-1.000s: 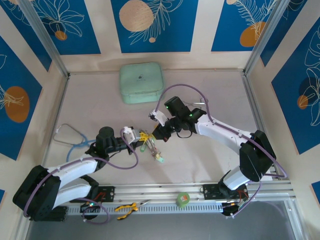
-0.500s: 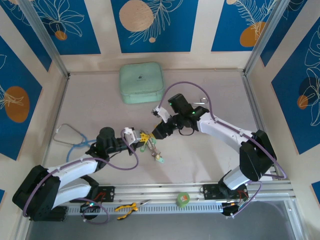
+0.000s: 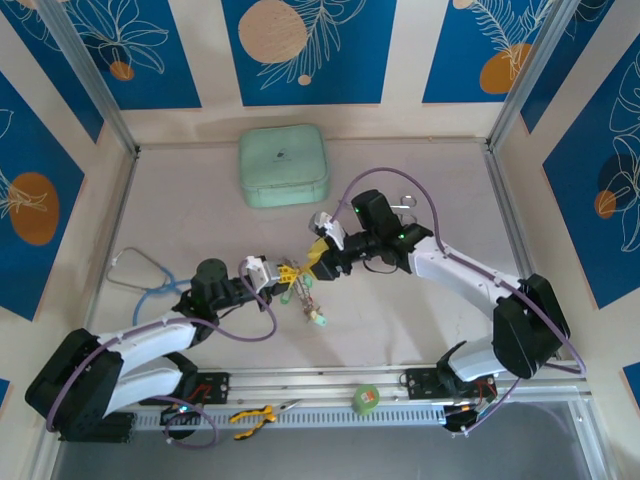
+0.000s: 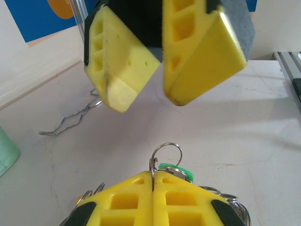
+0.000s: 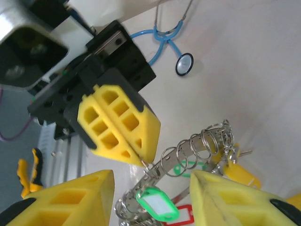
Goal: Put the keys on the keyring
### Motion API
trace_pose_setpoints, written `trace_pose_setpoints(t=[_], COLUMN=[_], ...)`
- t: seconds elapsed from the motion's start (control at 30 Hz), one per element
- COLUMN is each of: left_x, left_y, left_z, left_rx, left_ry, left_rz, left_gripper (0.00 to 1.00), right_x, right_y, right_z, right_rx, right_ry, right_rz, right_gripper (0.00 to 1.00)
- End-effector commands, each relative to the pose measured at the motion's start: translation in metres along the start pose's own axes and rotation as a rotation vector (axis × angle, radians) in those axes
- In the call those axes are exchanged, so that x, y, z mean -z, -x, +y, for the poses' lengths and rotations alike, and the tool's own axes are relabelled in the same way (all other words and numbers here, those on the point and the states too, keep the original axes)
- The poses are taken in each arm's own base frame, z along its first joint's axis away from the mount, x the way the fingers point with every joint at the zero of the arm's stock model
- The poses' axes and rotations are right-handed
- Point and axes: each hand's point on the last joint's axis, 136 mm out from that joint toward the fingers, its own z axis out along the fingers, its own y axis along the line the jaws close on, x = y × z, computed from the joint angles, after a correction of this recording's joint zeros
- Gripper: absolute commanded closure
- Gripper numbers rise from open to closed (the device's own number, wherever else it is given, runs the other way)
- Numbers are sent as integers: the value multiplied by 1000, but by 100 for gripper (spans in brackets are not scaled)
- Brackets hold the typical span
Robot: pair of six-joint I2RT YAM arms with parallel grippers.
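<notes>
My left gripper (image 3: 281, 272) is shut on one end of the keyring (image 5: 184, 149), a flat silvery band carrying several small split rings. The keys (image 3: 308, 297) hang below it as a bunch with a green tag (image 5: 157, 205), a red tag (image 5: 186, 217) and a yellow tag (image 5: 240, 174). In the left wrist view the left gripper (image 4: 154, 175) pinches the thin ring edge, with a green tag (image 4: 178, 171) just behind it. My right gripper (image 3: 318, 253) stands open right of the ring. Its fingers (image 5: 75, 200) are above the bunch without touching it. The right gripper (image 4: 146, 96) faces the left gripper (image 5: 141, 157) closely.
A mint-green case (image 3: 283, 165) sits at the back. A blue stethoscope (image 3: 145, 282) lies at the left. Silvery forceps (image 4: 75, 120) lie on the table behind the right arm. A green tape roll (image 3: 367, 398) and yellow pliers (image 3: 255, 413) rest on the front rail.
The right gripper has opened and risen a little. The left gripper has stayed shut on the keyring, nearly still.
</notes>
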Motion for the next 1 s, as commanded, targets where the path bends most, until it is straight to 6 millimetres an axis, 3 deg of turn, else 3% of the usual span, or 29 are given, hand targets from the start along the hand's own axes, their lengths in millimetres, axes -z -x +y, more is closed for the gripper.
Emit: trace_pose_setpoints(t=[0.0,0.1,0.2,0.4,0.97], left_x=[0,0,0,-1,-3], left_y=[16,14,12,11,14], left_z=[1,2,1,-2,-4], left_rx=[-12,-3,6,15,17], left_ry=[14,21,16,3,-21], left_rz=[-70,-67,-72,-79,-105], left_gripper=[100,100,100,100,100], right_x=[-5,-11,-15,-10,-20], right_y=[8,-3,-13,-9,-17], right_z=[3,12,11,8,0], right_rx=[-241,-261,-112,218,217], right_ry=[19,23,-16,-43,28], right_rz=[26,81,64,-58,-31], right_gripper=[54,53,53,55,66])
